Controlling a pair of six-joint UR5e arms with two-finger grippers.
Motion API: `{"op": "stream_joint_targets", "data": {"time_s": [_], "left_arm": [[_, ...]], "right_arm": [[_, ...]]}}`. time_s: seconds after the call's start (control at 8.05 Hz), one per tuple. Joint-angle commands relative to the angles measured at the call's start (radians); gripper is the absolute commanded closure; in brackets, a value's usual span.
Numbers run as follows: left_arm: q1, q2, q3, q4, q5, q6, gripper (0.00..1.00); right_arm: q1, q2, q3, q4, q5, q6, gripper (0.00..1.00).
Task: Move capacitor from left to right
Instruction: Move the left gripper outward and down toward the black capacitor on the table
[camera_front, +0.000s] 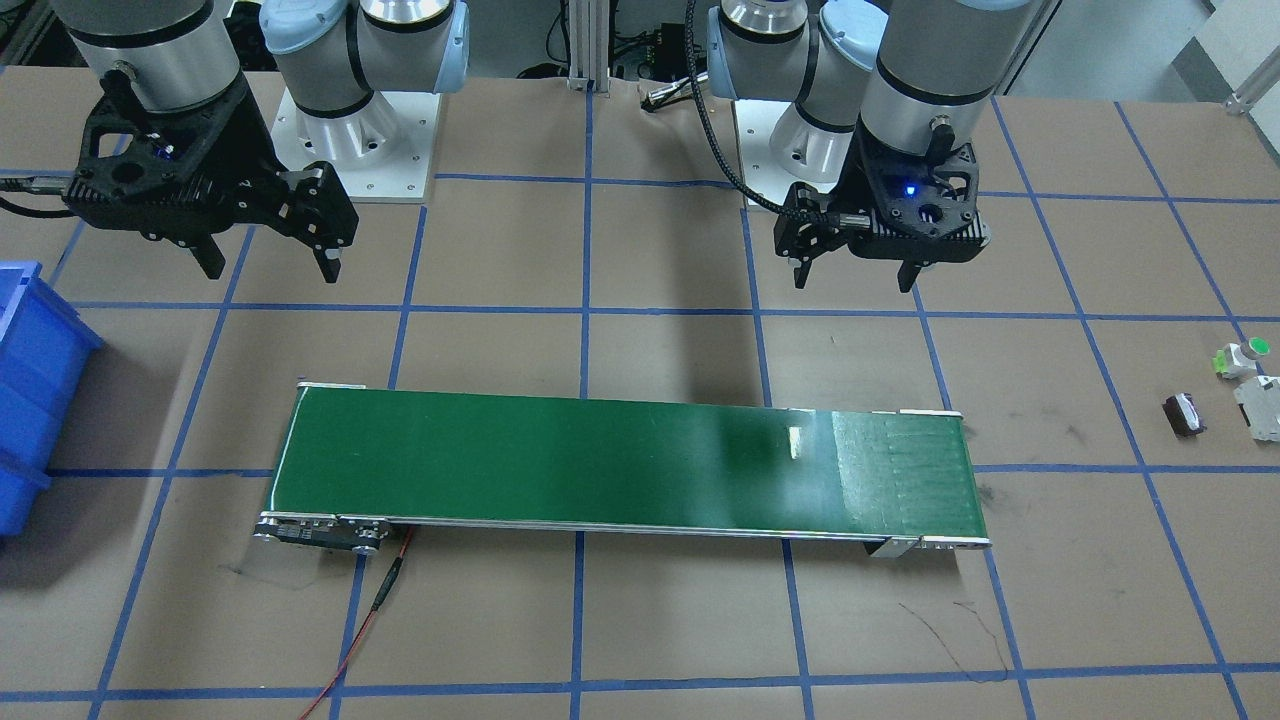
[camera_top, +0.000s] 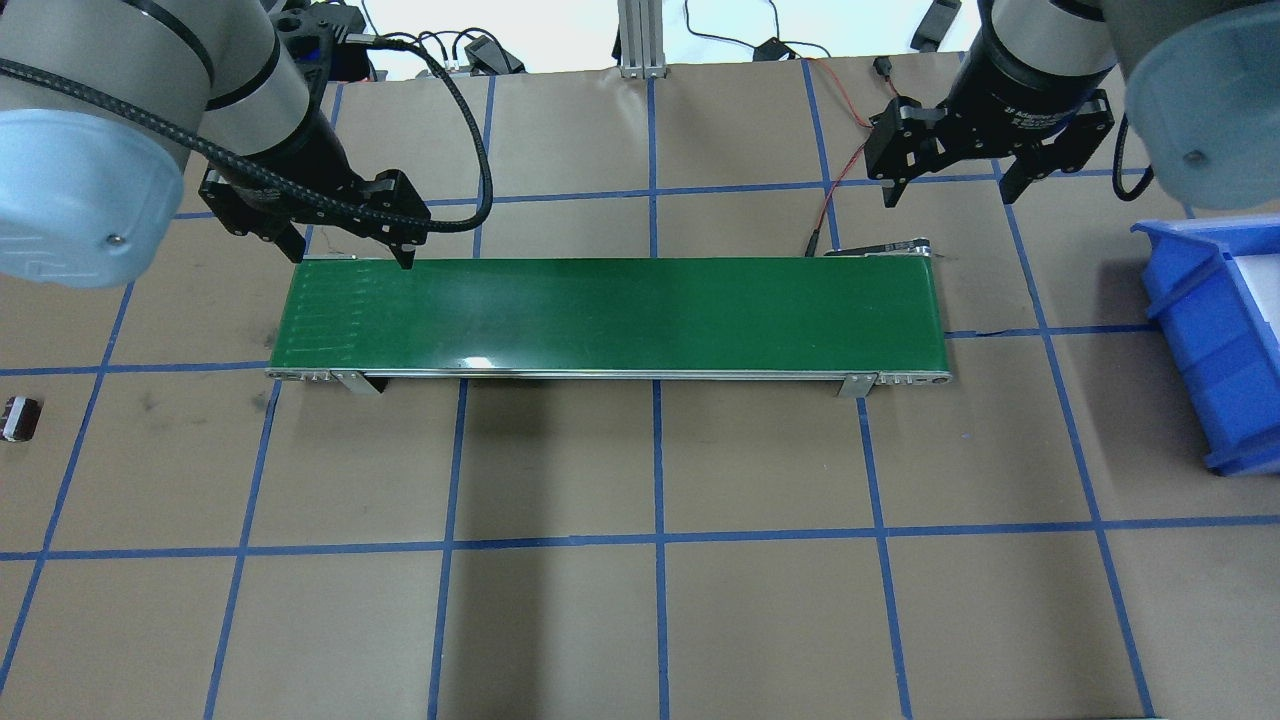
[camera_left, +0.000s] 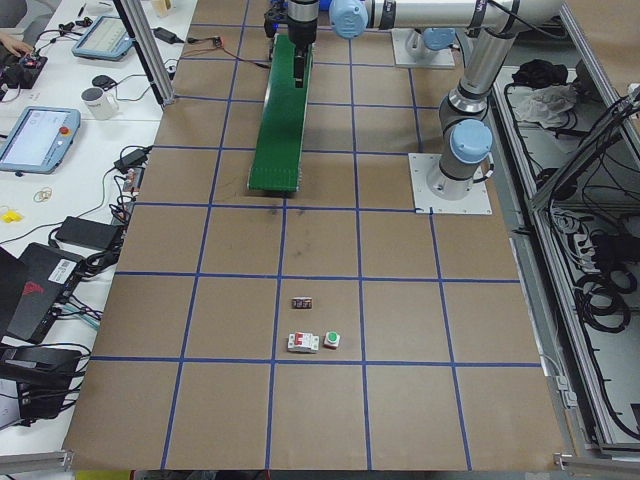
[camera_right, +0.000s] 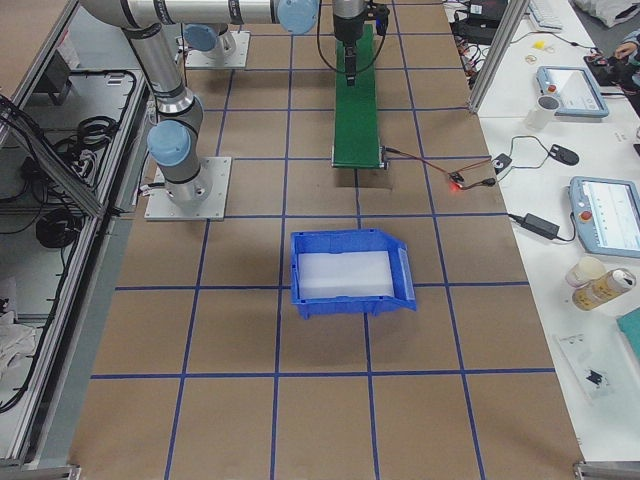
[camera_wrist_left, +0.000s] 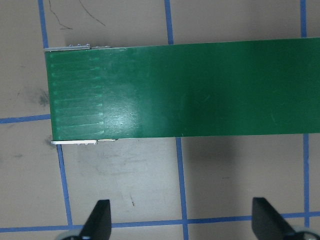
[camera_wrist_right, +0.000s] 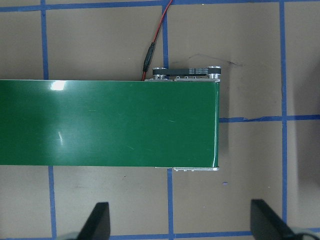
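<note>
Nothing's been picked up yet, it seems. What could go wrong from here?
The capacitor is tiny and lies far out past the end of the belt, so the open left gripper could close off-centre and flick it away. The green-capped part and white block lie close beside it and could get bumped or grabbed instead.

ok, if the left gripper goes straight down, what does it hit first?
The left gripper would likely meet bare table, just beside the conveyor belt. The capacitor sits well off that line.
</note>
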Motion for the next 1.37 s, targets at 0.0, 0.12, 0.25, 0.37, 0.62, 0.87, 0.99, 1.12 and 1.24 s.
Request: {"op": "stream_joint_targets", "data": {"time_s": [0.0,0.12,0.25,0.37,0.62,0.87,0.99,1.12,1.24], "left_arm": [[0.016,0.0,0.001,0.012,0.016,0.028,0.0],[0.087,-0.003,0.005,0.006,0.011,0.054,0.0],[0.235,-0.003,0.005,-0.002,0.013,0.176,0.0],[0.382,-0.012,0.005,0.012,0.014,0.298,0.0],[0.592,-0.113,0.001,0.082,0.008,0.381,0.0],[0.652,-0.219,-0.001,0.241,0.016,0.528,0.0],[0.707,-0.285,-0.001,0.295,0.016,0.54,0.0],[0.782,-0.366,-0.001,0.386,0.01,0.616,0.0],[0.815,-0.45,-0.001,0.509,0.013,0.684,0.0]], "right_arm": [[0.0,0.001,-0.001,0.001,0.022,-0.002,0.0],[0.0,0.001,0.0,0.001,0.022,-0.002,0.0],[0.0,0.001,0.0,0.001,0.022,-0.002,0.0],[0.0,0.001,0.0,0.001,0.022,-0.002,0.0],[0.0,0.001,-0.001,0.001,0.022,-0.002,0.0],[0.0,0.001,0.0,0.001,0.022,-0.002,0.0],[0.0,0.001,0.0,0.001,0.022,-0.002,0.0],[0.0,0.001,0.0,0.001,0.02,-0.002,0.0],[0.0,0.001,0.0,0.001,0.022,-0.002,0.0]]}}
